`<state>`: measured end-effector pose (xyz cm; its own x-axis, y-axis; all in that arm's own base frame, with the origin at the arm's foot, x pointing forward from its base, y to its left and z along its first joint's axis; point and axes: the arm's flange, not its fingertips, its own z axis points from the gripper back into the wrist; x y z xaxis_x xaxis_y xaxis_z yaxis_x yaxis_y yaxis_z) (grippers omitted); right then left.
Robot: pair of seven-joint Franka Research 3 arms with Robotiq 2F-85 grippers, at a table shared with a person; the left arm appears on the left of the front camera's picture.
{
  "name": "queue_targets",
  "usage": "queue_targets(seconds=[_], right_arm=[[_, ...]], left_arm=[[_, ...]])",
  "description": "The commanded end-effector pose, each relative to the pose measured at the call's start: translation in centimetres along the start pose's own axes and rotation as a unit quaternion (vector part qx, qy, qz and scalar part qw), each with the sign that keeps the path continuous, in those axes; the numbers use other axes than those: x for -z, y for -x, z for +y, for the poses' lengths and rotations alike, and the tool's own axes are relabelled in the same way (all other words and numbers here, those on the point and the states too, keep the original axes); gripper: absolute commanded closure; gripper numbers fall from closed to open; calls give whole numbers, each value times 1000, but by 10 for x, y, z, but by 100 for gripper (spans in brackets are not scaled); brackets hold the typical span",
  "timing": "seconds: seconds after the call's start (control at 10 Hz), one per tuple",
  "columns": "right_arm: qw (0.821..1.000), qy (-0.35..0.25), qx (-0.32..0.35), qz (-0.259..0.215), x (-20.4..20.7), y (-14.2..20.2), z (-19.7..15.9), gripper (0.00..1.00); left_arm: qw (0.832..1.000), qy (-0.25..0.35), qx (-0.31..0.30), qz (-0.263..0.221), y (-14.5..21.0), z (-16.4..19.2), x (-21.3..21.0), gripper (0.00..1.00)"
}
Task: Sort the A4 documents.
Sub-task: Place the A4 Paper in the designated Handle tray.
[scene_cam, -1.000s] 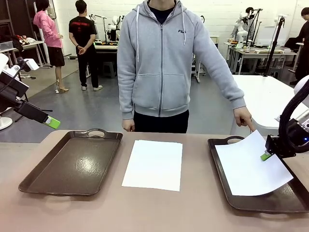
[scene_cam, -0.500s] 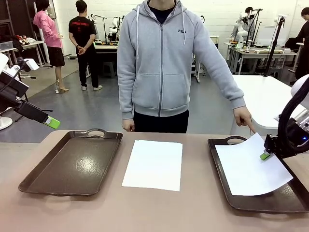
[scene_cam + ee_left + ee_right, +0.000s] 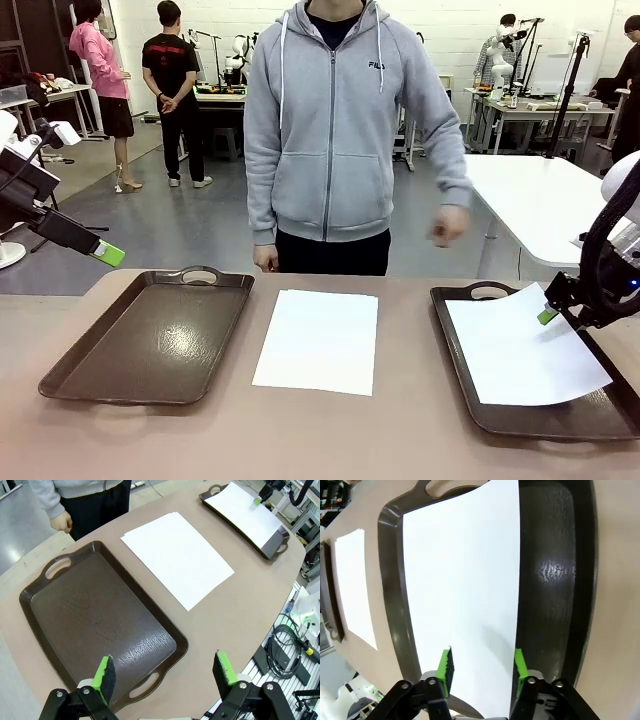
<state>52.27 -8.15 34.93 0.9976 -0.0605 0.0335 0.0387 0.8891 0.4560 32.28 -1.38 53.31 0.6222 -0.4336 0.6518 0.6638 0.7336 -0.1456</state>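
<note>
The right claw (image 3: 482, 667) hangs with its two green pads apart, gripping nothing, just above a sheet of white paper (image 3: 520, 350). This sheet lies in a dark brown tray (image 3: 470, 400) at the right end of the counter (image 3: 320, 430). The sheet sits slightly askew. One corner, close to the claw, lifts up near the tray's far rim, beside its handle. A strip of bare tray bottom shows along one long side of the sheet.

The left claw (image 3: 165, 672) is wide open too and holds nothing. It hangs in the air over the left end of the counter, looking down on a second brown tray (image 3: 150, 335) with a glossy bottom and a handle at each short end.

Between the two trays, in the middle of the counter, a pile of white sheets (image 3: 318, 340) lies flat, touching neither tray. How many sheets it holds cannot be told.

At the far edge of the counter stands a person in a grey zipped hoodie (image 3: 335, 140). One hand (image 3: 450, 225) is blurred in the air above the far right corner, and the other hand (image 3: 265, 260) hangs at the person's side.
</note>
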Motion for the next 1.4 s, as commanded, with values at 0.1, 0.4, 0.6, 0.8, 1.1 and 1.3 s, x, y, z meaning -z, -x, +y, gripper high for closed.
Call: queue_targets(seconds=[0.1,0.4,0.6,0.8,1.1,1.3], right_arm=[[999,45,11,-14,-4,8,4,20],[998,58,10,-25,-11,10,7,0],[998,60,11,-31,-12,10,11,0],[999,39,0,-24,-16,3,2,0],[999,39,0,-24,-16,3,2,0],[999,39,0,-24,-16,3,2,0]], left_arm=[[1000,3,-1,-1,0,0,0,0],[1000,3,-1,-1,0,0,0,0],[1000,3,-1,-1,0,0,0,0],[1000,3,-1,-1,0,0,0,0],[1000,3,-1,-1,0,0,0,0],[1000,3,-1,-1,0,0,0,0]])
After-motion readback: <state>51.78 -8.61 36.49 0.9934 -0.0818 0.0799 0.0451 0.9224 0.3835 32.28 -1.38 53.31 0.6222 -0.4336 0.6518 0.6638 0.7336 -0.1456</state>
